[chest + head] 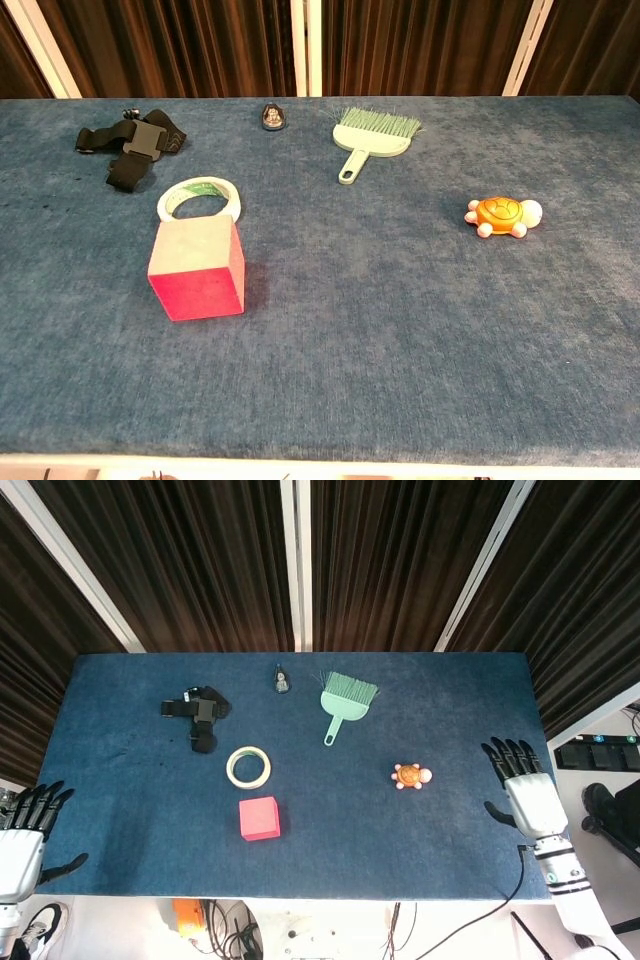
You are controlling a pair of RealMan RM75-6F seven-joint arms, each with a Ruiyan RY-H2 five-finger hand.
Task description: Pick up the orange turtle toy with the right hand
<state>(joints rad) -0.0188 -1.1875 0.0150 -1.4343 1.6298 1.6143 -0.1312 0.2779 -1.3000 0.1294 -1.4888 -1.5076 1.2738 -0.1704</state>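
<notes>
The right hand hovers over the right edge of the worktop, palm down, its dark fingers spread and pointing toward the far edge, thumb out toward the worktop's middle. It holds nothing. Its white wrist and forearm run back past the near right corner. The left hand sits off the near left corner of the worktop, fingers likewise spread and empty. Neither hand shows in the chest view.

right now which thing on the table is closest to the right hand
The orange turtle toy: it lies nearest the right hand; the brush, tape roll and cube sit farther left.
</notes>
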